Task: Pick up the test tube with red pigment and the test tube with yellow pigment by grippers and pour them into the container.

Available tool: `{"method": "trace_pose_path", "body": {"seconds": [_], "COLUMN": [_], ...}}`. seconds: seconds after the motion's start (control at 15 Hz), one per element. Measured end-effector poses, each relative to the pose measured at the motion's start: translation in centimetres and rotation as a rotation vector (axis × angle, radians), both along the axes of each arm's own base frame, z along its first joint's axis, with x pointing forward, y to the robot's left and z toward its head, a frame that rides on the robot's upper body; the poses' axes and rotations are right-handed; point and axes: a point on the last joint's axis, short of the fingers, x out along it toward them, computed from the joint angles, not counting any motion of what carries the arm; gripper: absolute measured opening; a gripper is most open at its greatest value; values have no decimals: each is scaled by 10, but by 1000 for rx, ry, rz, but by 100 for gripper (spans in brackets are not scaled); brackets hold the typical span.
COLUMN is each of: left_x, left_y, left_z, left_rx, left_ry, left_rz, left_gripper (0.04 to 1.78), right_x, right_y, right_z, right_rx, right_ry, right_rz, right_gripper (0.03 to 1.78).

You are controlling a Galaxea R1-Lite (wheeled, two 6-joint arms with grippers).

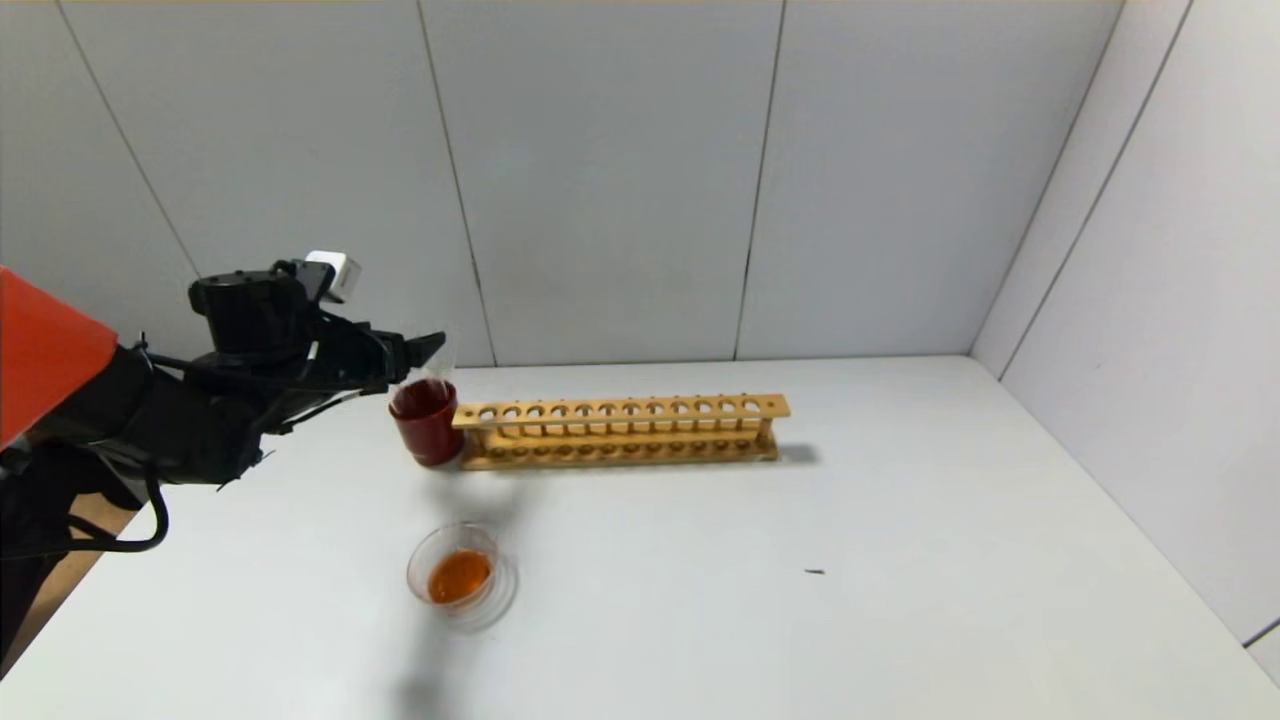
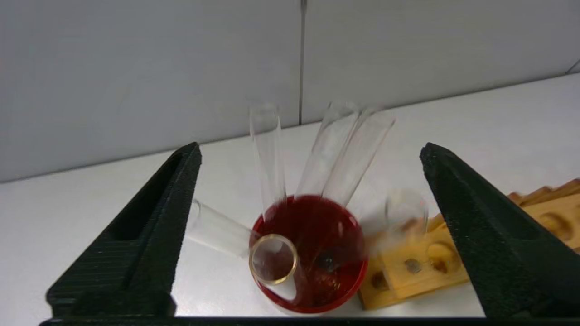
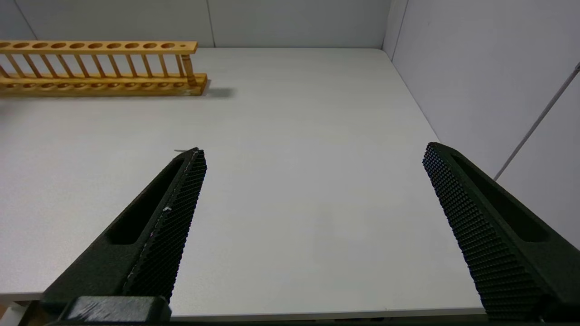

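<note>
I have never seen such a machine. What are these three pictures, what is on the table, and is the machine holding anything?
This is a robot with two arms; each arm ends in a black two-finger claw. The wide picture comes from a camera on its head. The other two come from cameras on its wrists, looking out between the claw fingers.

On the white table stand a long wooden rack, with no tubes in it, a dark red cup at the rack's end, and nearer the robot a small glass dish with orange liquid inside.

The left claw is above the red cup, wide open. Several clear test tubes lean in that cup. The right claw is open too, over bare table. Neither claw holds anything.
</note>
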Motion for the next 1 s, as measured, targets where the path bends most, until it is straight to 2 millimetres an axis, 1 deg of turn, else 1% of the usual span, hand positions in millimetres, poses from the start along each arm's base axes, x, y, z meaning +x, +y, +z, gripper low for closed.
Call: {"method": "trace_pose_path", "body": {"seconds": [0.13,0.27,0.4,0.53,0.67,0.8,0.93,1.0], "left_x": [-4,-15,-33,-63,-105,-154,-216,-246], "left_y": [-3,-4,-5,-4,-3,-1,0,1], "left_z": [27,59,94,134,172,202,222,225], "left_rx": [-1,-1,-2,5,21,35,54,67], "left_ry": [-24,-61,-117,-176,-227,-283,-343,-367], "left_rz": [-9,-12,-14,-16,-13,-9,-6,-4], "left_gripper": [175,175,175,175,175,175,175,175], "right_x": [0,0,0,0,0,0,0,0], "right_y": [0,0,0,0,0,0,0,0], "right_z": [0,0,0,0,0,0,0,0], "right_rx": [0,0,0,0,0,0,0,0], "right_ry": [0,0,0,0,0,0,0,0], "right_rz": [-1,-1,0,-1,0,0,-1,0], "right_gripper": [175,175,175,175,175,175,175,175]}}
